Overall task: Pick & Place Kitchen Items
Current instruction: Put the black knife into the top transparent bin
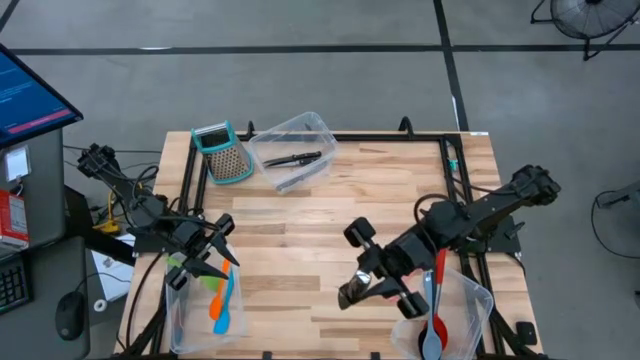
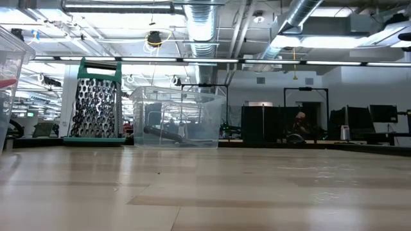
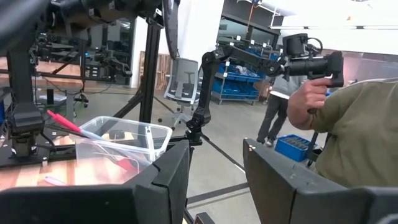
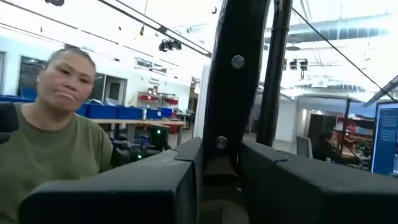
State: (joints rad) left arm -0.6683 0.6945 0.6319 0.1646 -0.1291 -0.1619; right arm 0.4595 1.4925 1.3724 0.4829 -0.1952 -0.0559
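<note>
A metal box grater with a green top stands upright at the far edge of the wooden tabletop. Just beside it sits a clear plastic tub with a dark utensil lying inside. Another clear tub's edge shows at the picture's left side, with something red in it.

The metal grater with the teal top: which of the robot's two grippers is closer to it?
The left. The left gripper sits a short way from the grater, on the same side of the table. The right gripper is much farther, diagonally across the table beside the tub holding spoons.
</note>
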